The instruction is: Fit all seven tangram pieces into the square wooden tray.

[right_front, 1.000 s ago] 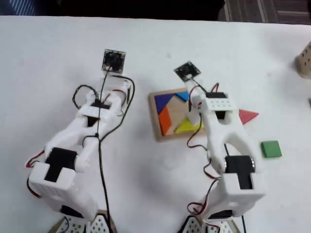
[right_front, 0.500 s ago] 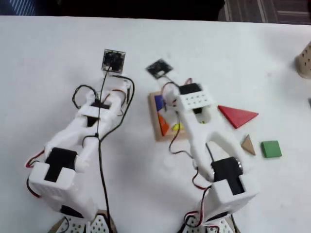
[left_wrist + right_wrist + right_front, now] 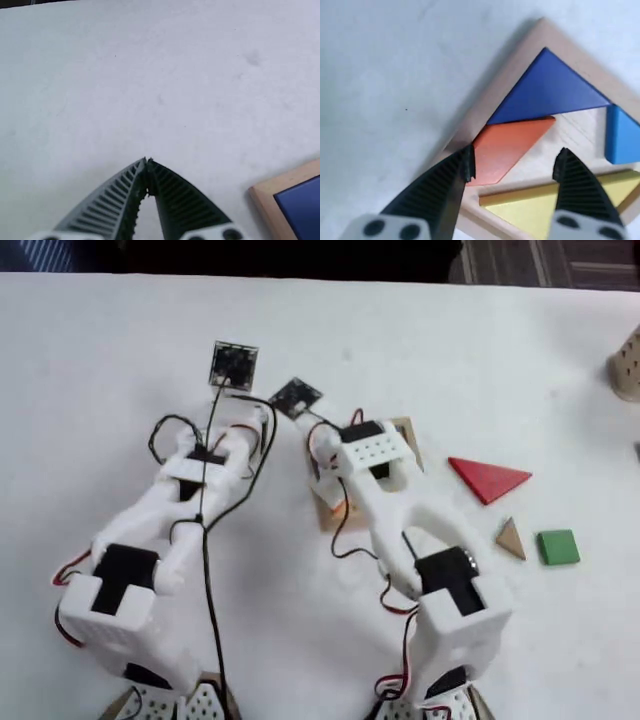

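The square wooden tray (image 3: 470,116) holds a dark blue triangle (image 3: 550,92), an orange parallelogram (image 3: 507,150), a light blue piece (image 3: 622,135) and a yellow triangle (image 3: 545,202). My right gripper (image 3: 515,167) is open just above the tray, one finger by the orange piece's edge near the rim, the other over the tray's middle. In the high view the right arm (image 3: 370,450) covers most of the tray (image 3: 405,430). A red triangle (image 3: 490,478), a small tan triangle (image 3: 511,538) and a green square (image 3: 557,546) lie on the table right of the tray. My left gripper (image 3: 147,167) is shut and holds nothing, left of the tray corner (image 3: 272,200).
The left arm (image 3: 200,480) lies close beside the tray's left side. Its black cables (image 3: 205,540) trail over the white table. A tan perforated object (image 3: 628,365) stands at the far right edge.
The right arm has swung left across the tray, uncovering the red and tan triangles and hiding most of the tray. The left arm has not moved.
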Tool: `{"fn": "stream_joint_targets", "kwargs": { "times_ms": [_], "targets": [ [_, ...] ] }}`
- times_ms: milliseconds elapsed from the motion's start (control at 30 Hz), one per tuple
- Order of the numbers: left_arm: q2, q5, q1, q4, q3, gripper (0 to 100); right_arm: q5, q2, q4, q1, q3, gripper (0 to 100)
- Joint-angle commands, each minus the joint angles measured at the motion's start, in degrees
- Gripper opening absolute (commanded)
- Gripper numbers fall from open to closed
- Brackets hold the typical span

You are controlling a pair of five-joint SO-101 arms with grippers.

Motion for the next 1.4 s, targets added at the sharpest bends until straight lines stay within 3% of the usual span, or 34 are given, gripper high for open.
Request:
{"fn": "stream_joint_targets", "kwargs": {
  "times_ms": [0, 167, 400, 1033, 1200, 1367],
  "targets": [
    [-0.48, -0.26, -0.48, -1.32, -2.9, 2, 0.97, 1.19, 0.66, 3.21, -2.55, 25.1],
    [-0.48, -0.26, -0.48, -1.23, -2.9, 2, 0.97, 2.07, 0.92, 7.69, -4.75, 25.1],
    [-0.48, -0.26, -0.48, -1.32, -2.9, 2, 0.53, -0.04, 6.55, 5.58, -7.3, 25.1],
    [-0.48, -0.26, -0.48, -1.49, -2.9, 2, 0.35, -7.6, 9.8, 2.24, -5.8, 24.8],
    [-0.48, -0.26, -0.48, -1.49, -2.9, 2, 0.35, -7.52, 5.05, -0.84, -0.7, 24.8],
    [-0.48, -0.26, -0.48, -1.49, -2.9, 2, 0.7, -7.52, -1.36, 1.8, 4.13, 25.0]
  ]
}}
